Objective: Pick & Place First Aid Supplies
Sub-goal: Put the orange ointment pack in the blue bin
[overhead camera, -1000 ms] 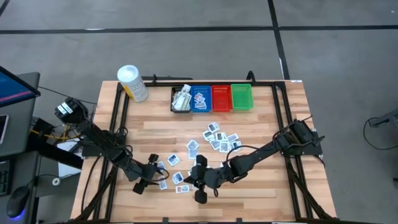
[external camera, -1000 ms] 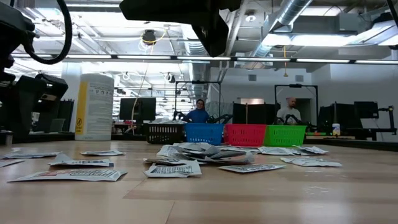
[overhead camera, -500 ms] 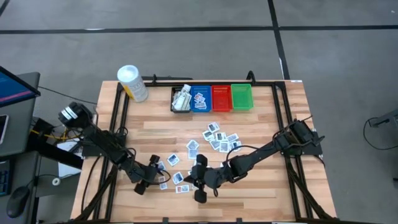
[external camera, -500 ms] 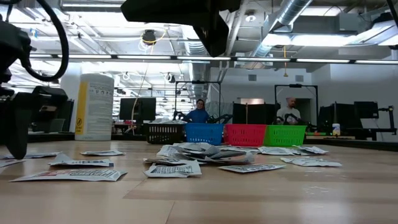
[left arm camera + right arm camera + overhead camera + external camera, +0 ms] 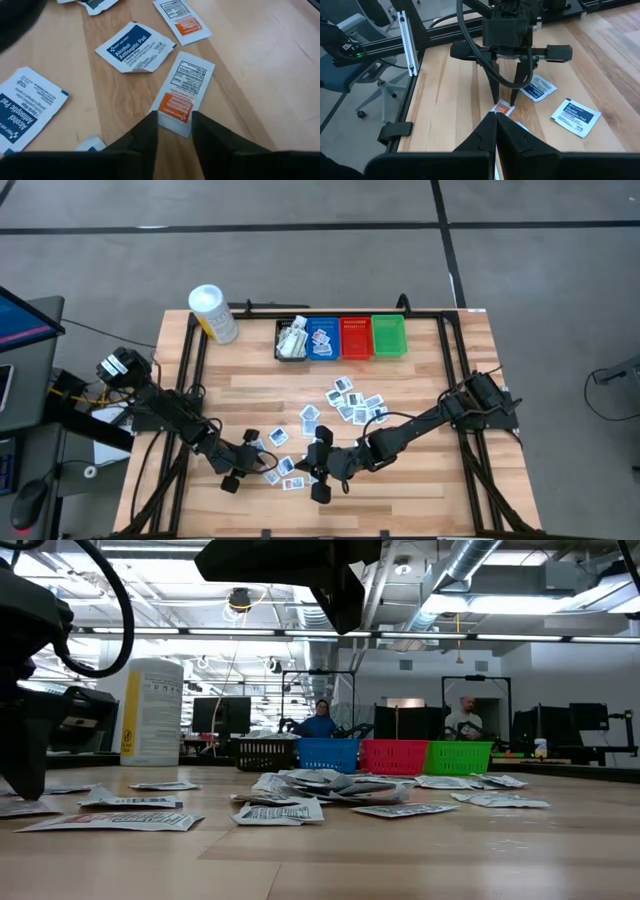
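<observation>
The left claw [image 5: 175,127] is set down over an orange-marked packet [image 5: 184,92] lying flat on the tabletop [image 5: 260,75], among the loose packets near the front edge. Its fingers straddle the packet's near end, part-closed, and no grip is made out yet. The packet is judged light, thin and limp, likely to slide on smooth wood; a pinch across the narrow end seems best. The right claw [image 5: 495,120] is clenched empty, just beside.

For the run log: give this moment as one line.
left tool: straddling orange-marked packet, fingers down, not yet clamped | right tool: shut, empty, waiting nearby | bins: far edge
</observation>
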